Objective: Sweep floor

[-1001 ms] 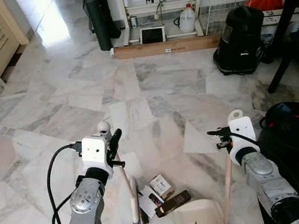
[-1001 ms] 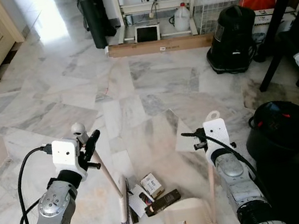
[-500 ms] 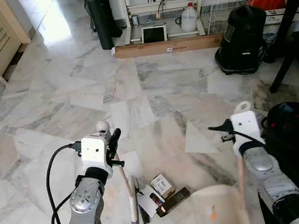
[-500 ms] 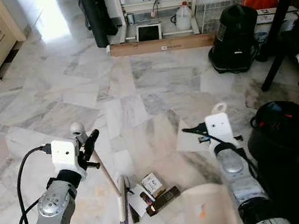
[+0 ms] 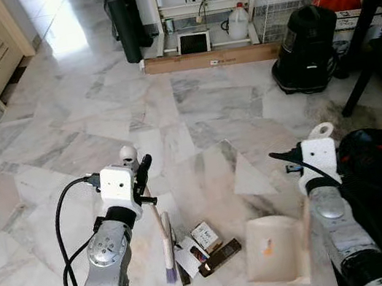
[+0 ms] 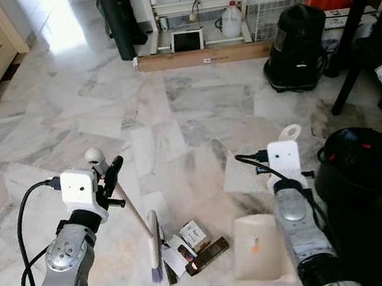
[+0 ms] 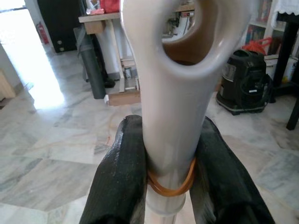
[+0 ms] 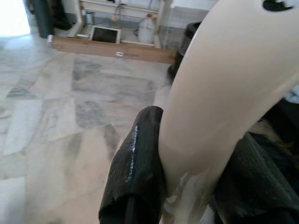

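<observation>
Left gripper (image 7: 170, 186) fingers clamp broom handle (image 7: 180, 116); right gripper (image 8: 187, 186) fingers clamp dustpan (image 5: 272, 248) handle (pan tilted, trash (image 5: 206, 236) may slide under).

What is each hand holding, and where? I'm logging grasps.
Left hand: broom, near its handle's top. Right hand: dustpan, by its handle's upper end.

Left gripper (image 7: 170, 186) clamped on the cream broom handle (image 7: 180, 116), one black finger (image 7: 119, 182) on each side; an orange rubber band (image 7: 170, 187) circles the handle between them. Beyond, marble floor (image 7: 51, 140) and a black vacuum cleaner (image 7: 245, 79).
</observation>
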`<state>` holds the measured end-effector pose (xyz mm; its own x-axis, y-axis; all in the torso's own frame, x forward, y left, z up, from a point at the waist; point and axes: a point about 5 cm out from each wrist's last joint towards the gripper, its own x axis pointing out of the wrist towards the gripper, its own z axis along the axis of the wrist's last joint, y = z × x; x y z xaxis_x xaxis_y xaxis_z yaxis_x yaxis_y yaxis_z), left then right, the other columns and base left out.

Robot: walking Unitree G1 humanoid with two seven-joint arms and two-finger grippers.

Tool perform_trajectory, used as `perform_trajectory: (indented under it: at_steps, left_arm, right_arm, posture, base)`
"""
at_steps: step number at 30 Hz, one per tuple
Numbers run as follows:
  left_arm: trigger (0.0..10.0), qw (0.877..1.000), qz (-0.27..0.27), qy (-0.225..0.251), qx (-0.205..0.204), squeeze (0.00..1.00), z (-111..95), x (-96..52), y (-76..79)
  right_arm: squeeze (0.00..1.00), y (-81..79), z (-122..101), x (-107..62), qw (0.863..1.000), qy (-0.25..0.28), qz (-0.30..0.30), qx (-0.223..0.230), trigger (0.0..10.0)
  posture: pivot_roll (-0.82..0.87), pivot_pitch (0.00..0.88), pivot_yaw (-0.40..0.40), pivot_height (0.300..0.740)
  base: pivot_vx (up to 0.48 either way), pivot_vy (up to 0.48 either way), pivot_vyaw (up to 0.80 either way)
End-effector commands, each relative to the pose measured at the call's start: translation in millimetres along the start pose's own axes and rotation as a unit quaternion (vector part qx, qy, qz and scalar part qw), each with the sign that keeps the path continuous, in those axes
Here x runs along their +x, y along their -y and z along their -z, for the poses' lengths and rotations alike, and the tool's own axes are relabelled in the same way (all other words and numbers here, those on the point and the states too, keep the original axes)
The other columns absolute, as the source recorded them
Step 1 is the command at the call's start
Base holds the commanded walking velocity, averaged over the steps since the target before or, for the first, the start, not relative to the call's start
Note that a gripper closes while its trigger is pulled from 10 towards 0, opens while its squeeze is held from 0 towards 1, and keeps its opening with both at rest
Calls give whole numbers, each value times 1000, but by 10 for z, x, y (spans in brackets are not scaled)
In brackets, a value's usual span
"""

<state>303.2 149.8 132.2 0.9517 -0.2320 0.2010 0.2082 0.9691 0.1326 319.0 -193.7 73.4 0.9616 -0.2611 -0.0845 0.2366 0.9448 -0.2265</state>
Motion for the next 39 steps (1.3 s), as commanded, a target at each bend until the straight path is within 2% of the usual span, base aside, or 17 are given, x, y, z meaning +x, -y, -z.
perform_trajectory:
  at_steps: [1,5,17,39]
  left_arm:
    - [10000,1000,-2,20,3,0,-101,15,-4]
    - [10000,999,-12,29,-21,0,-159,30,-26]
    - [10000,999,-2,33,-32,0,-194,50,17]
    - [10000,999,2,26,-29,0,-177,40,24]
  right_arm:
    - [0,34,-15,3,1000,11,7,-3,10000]
    - [0,47,26,-8,1000,6,2,-13,10000]
    - [0,16,45,0,1000,1,-3,-11,10000]
    - [0,-15,64,6,1000,-2,-13,-12,10000]
  posture:
    - [59,132,29,740]
    - [58,130,30,740]
    - [56,120,34,740]
    - [58,129,27,740]
  base:
    - [0,0,0]
    - [0,0,0]
    - [0,0,0]
    - [322,0,0]
